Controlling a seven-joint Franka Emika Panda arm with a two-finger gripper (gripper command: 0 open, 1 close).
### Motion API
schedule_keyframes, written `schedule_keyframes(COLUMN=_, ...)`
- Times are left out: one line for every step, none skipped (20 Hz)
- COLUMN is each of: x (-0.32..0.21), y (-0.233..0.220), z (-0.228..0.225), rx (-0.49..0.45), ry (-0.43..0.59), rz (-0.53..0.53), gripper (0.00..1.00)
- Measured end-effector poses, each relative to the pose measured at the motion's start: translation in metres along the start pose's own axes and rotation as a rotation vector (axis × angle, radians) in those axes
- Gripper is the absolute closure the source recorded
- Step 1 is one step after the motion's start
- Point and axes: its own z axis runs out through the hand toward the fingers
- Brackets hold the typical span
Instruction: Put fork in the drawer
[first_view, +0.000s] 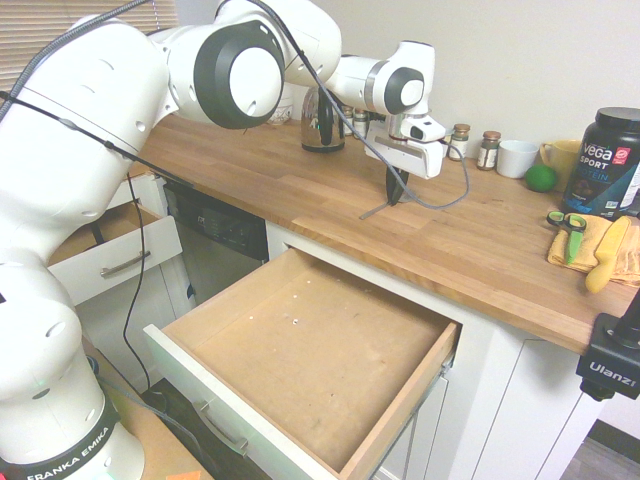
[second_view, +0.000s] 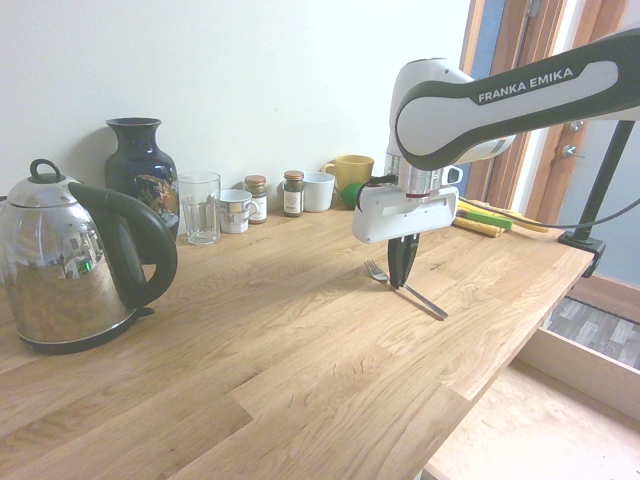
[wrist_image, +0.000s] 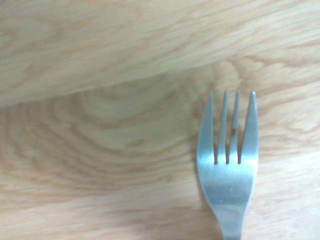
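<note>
While clamped, fork (second_view: 405, 288) tilts.

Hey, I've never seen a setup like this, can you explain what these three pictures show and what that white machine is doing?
It is a white robot arm working at a wooden kitchen counter. Two pictures look at it from opposite sides; the third comes from a camera on its wrist, looking down. Its gripper has two fingers, shut on a small metal fork near the neck. Below the counter a wide drawer stands open. Also on the counter: a kettle, a vase and green-handled scissors.
</note>
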Motion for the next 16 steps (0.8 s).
schedule_keyframes(x=-0.002, y=-0.001, z=-0.004, rx=0.005, ry=0.003, rz=-0.003, gripper=1.00)
schedule_keyframes(x=-0.003, y=-0.002, z=-0.010, rx=0.010, ry=0.007, rz=-0.005, gripper=1.00)
schedule_keyframes(x=-0.006, y=-0.003, z=-0.016, rx=0.016, ry=0.010, rz=-0.008, gripper=1.00)
schedule_keyframes(x=-0.009, y=-0.003, z=-0.021, rx=0.021, ry=0.013, rz=-0.011, gripper=1.00)
schedule_keyframes(x=-0.012, y=-0.002, z=-0.027, rx=0.026, ry=0.016, rz=-0.014, gripper=1.00)
schedule_keyframes(x=-0.016, y=-0.001, z=-0.033, rx=0.030, ry=0.017, rz=-0.018, gripper=1.00)
schedule_keyframes(x=-0.021, y=-0.001, z=-0.038, rx=0.035, ry=0.019, rz=-0.023, gripper=1.00)
schedule_keyframes(x=-0.026, y=0.001, z=-0.044, rx=0.040, ry=0.022, rz=-0.030, gripper=1.00)
schedule_keyframes(x=-0.033, y=0.003, z=-0.050, rx=0.043, ry=0.023, rz=-0.043, gripper=1.00)
schedule_keyframes(x=-0.040, y=0.007, z=-0.056, rx=0.043, ry=0.025, rz=-0.066, gripper=1.00)
schedule_keyframes(x=-0.048, y=0.011, z=-0.062, rx=0.039, ry=0.027, rz=-0.092, gripper=1.00)
schedule_keyframes(x=-0.054, y=0.017, z=-0.069, rx=0.037, ry=0.029, rz=-0.114, gripper=1.00)
schedule_keyframes(x=-0.060, y=0.023, z=-0.076, rx=0.035, ry=0.030, rz=-0.130, gripper=1.00)
schedule_keyframes(x=-0.066, y=0.030, z=-0.083, rx=0.036, ry=0.031, rz=-0.144, gripper=1.00)
schedule_keyframes(x=-0.072, y=0.038, z=-0.090, rx=0.037, ry=0.033, rz=-0.157, gripper=1.00)
schedule_keyframes(x=-0.077, y=0.046, z=-0.098, rx=0.042, ry=0.037, rz=-0.167, gripper=1.00)
